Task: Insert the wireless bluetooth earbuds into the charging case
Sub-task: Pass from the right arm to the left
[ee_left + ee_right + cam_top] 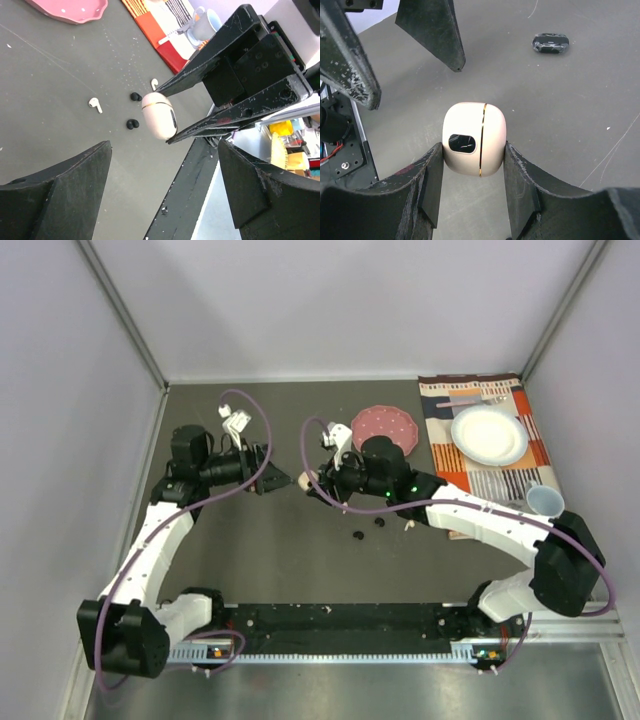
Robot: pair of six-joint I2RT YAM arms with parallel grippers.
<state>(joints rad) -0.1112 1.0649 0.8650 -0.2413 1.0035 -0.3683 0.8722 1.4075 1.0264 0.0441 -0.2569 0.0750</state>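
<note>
My right gripper [474,146] is shut on a cream-white charging case [474,139] with a gold seam and a dark oval window; its lid is closed. From the left wrist, the case [159,116] hangs above the table between the right fingers [200,80]. My left gripper [165,145] is open and empty, just left of the case [306,481], its fingers [435,30] facing it. On the table lie two white earbuds [95,104] [154,83] and two black earbuds [135,96] [131,124]. From above the black ones [357,535] [380,522] sit below the right arm.
A pink disc [385,426] lies behind the right gripper. A striped placemat [500,470] at the right carries a white plate [489,435], cutlery and a pale cup [545,502]. A small black oblong object [550,43] lies on the table beyond the case.
</note>
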